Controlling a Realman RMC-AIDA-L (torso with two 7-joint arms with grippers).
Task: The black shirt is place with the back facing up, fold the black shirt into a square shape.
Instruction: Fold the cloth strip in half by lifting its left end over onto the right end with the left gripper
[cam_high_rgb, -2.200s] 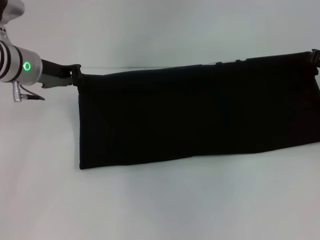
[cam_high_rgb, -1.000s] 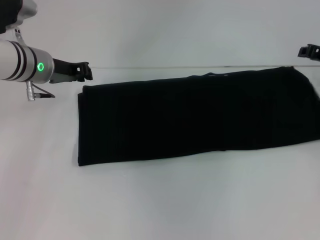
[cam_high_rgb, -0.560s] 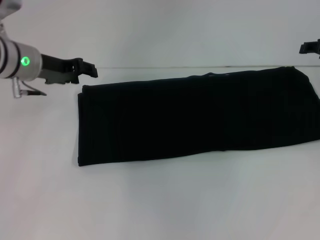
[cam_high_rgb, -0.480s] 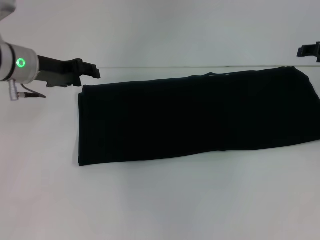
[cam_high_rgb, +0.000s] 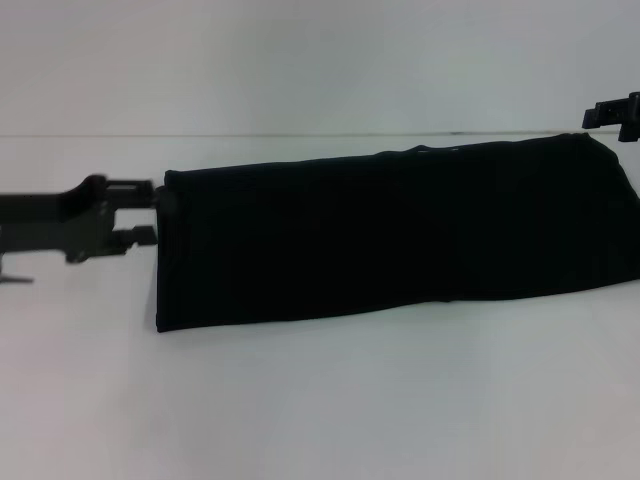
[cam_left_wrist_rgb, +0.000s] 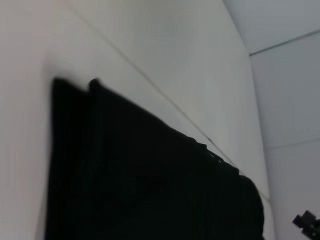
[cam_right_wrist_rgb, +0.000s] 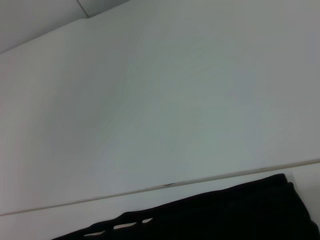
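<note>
The black shirt (cam_high_rgb: 400, 230) lies folded into a long band across the white table (cam_high_rgb: 320, 400), its right end running out of the head view. It also shows in the left wrist view (cam_left_wrist_rgb: 150, 190) and as a far edge in the right wrist view (cam_right_wrist_rgb: 225, 215). My left gripper (cam_high_rgb: 142, 210) is at the shirt's left end, open, its fingers level with that short edge and holding nothing. Open and apart from the cloth, my right gripper (cam_high_rgb: 608, 110) hovers just above the shirt's far right corner; it is also visible far off in the left wrist view (cam_left_wrist_rgb: 306, 220).
A seam in the tabletop runs just behind the shirt, with more tabletop beyond it. Bare white tabletop spreads in front of the shirt and to its left.
Both grippers let go of the shirt's far corners and the cloth settled flat. Since then the left gripper has moved from the far left corner to the shirt's left edge. The right gripper has barely moved.
</note>
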